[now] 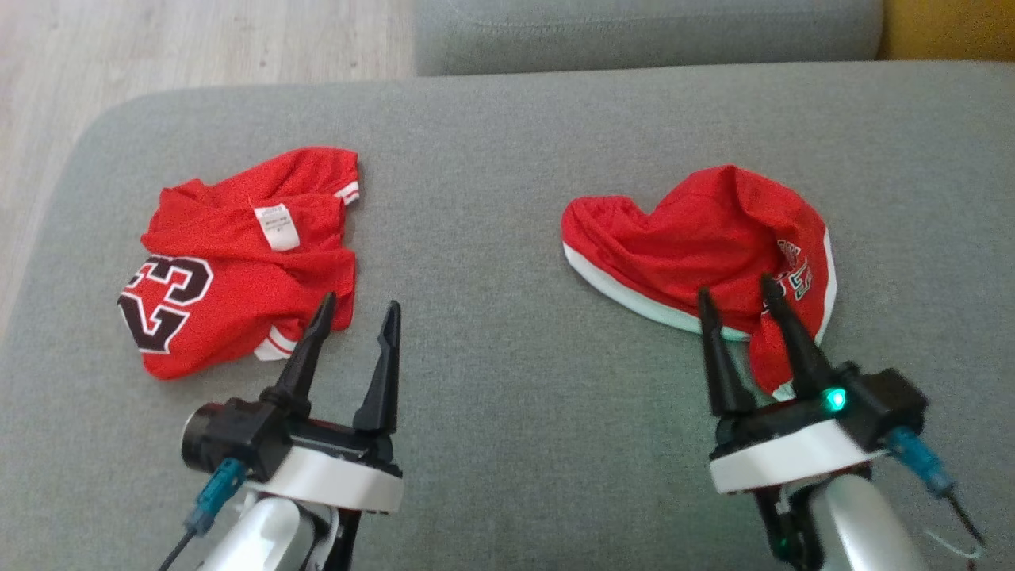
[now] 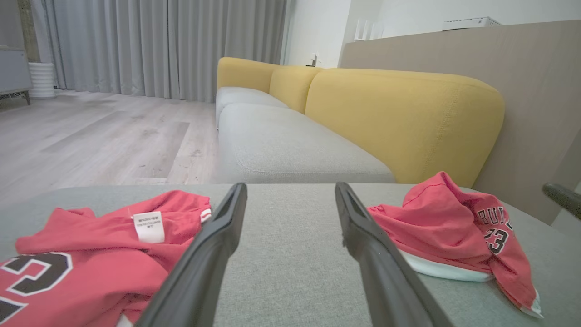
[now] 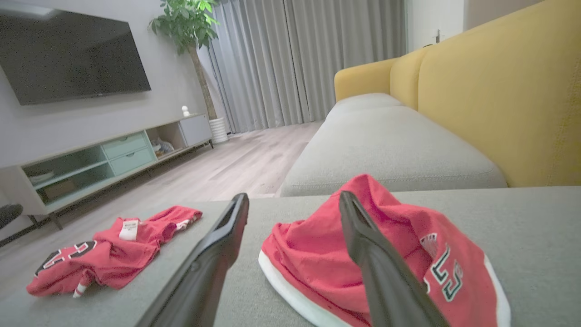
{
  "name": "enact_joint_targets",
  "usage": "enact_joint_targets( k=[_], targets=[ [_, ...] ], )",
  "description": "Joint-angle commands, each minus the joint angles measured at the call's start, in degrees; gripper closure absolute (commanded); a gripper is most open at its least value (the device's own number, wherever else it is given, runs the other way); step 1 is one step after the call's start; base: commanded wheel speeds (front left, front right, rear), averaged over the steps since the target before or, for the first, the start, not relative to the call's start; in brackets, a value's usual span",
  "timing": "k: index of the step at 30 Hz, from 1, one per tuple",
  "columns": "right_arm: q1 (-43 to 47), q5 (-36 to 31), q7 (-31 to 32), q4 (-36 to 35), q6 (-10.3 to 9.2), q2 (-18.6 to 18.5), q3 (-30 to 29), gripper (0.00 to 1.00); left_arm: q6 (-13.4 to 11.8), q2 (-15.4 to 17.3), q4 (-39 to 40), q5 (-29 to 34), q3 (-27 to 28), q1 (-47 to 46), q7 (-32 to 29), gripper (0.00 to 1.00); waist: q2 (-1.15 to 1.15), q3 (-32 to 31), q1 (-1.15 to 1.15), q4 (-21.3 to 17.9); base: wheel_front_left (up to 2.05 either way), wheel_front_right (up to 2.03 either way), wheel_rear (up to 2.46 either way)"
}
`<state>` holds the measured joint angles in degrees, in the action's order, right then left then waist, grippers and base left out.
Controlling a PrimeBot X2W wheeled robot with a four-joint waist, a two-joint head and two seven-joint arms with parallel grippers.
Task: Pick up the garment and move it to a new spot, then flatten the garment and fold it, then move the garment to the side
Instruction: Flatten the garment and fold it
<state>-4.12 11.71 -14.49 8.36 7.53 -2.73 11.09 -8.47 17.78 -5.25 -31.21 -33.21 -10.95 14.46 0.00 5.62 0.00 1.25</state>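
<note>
Sofa seat of grey fabric holds two garments, well apart. Crumpled red jersey with a black-and-white 23 and a white tag lies on its left part. Bunched red garment with a white hem lies on its right part. Left gripper is just beside the jersey's near right edge, jaws apart, holding nothing. Right gripper points over the bunched garment's near edge, jaws apart; contact unclear.

left red garment: crumpled, label up | right red garment: bunched, white hem
</note>
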Motion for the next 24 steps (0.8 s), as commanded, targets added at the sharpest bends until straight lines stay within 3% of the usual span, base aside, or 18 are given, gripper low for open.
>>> enact_joint_targets(
  k=[1,7,12,24],
  targets=[
    [-2.0,-1.0,-0.5,-0.6,-0.04,-0.1,1.9,0.00,0.4,0.4,1.5,0.5,2.6,-1.9,0.5,0.00,0.00,0.8,0.00,0.2,0.00,0.00,0.00],
    [-5.4,-5.9,0.6,8.9,-0.04,-0.1,3.6,0.00,2.0,-1.2,0.3,1.1,3.0,-3.4,0.5,0.00,0.00,3.0,0.00,1.9,0.00,0.00,0.00],
    [-9.4,-11.2,3.5,17.1,-0.04,-0.1,1.6,0.00,3.6,-3.5,-1.2,1.8,3.6,-4.7,0.5,0.00,0.00,4.8,0.00,4.4,0.00,0.00,0.00],
    [-16.2,-23.1,10.3,25.0,-0.04,-0.1,-5.0,0.00,6.3,-6.3,-2.6,3.2,7.8,-5.7,0.5,0.00,0.00,8.6,0.00,7.8,0.00,0.00,0.00]
  ],
)
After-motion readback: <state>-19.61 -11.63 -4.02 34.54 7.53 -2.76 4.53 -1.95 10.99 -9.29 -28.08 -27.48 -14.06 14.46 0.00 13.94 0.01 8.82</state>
